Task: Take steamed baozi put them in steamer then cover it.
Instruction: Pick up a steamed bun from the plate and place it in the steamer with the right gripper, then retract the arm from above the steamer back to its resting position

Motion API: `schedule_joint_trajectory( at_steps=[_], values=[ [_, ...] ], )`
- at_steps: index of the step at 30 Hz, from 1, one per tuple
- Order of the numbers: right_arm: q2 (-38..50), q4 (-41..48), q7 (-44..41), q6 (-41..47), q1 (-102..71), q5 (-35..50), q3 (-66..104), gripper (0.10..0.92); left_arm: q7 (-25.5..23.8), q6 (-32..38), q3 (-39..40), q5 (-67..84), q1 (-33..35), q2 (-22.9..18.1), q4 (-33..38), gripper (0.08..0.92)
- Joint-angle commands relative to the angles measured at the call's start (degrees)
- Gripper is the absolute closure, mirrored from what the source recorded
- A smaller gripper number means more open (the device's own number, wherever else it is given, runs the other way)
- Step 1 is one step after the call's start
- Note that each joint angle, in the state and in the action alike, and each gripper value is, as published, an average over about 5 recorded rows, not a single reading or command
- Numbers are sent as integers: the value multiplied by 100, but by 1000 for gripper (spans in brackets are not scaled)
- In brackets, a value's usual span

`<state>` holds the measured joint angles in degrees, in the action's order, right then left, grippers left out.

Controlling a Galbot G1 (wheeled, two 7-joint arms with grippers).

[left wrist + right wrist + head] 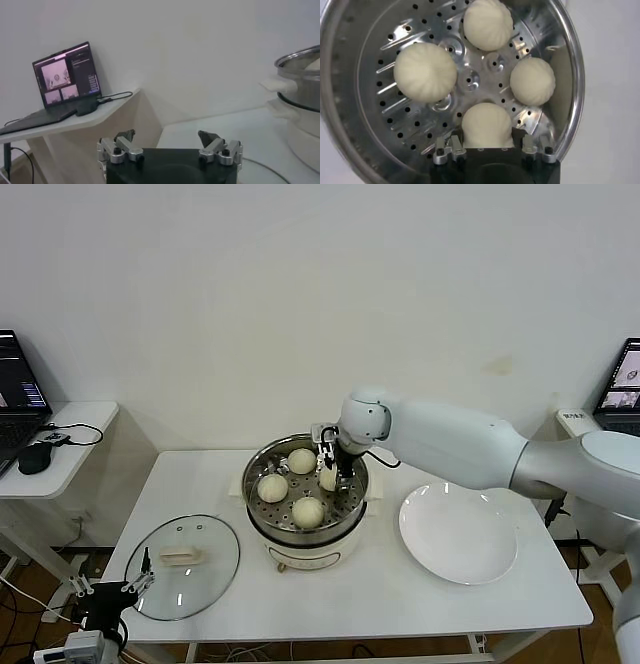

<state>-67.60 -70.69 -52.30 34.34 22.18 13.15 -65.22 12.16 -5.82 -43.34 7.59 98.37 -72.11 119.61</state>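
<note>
The steel steamer stands mid-table on its cream pot base. Three baozi lie loose in it, at the back, the left and the front. My right gripper reaches down into the steamer's right side, opening around a fourth baozi. In the right wrist view my right gripper is letting go of that baozi on the perforated floor, with the other three baozi around it. The glass cover lies flat at the table's front left. My left gripper is open and empty beside it.
An empty white plate lies right of the steamer. A side table with a laptop and a mouse stands at the far left and also shows in the left wrist view. Another laptop is at the far right.
</note>
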Motion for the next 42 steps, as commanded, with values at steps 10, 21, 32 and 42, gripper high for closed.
schedule_joint_trajectory(
  at_steps=[10,21,32,42],
  values=[
    [2413,-2495,2764,40,-858,1665,1586,203,-35,40,45,1,25,-20,63,177],
    [2887,-3397,5495,-1968,-6024,958,5771,203,-97,360,150,-79,3,-150,-183,177],
    [634,-3389,4558,-3856,-9547,-606,9557,202,-94,495,306,-370,-4,-222,-393,177],
    [-1258,-3803,3813,-3908,-10589,-653,11311,203,239,1404,302,-2924,-391,-117,-1210,177]
  ],
)
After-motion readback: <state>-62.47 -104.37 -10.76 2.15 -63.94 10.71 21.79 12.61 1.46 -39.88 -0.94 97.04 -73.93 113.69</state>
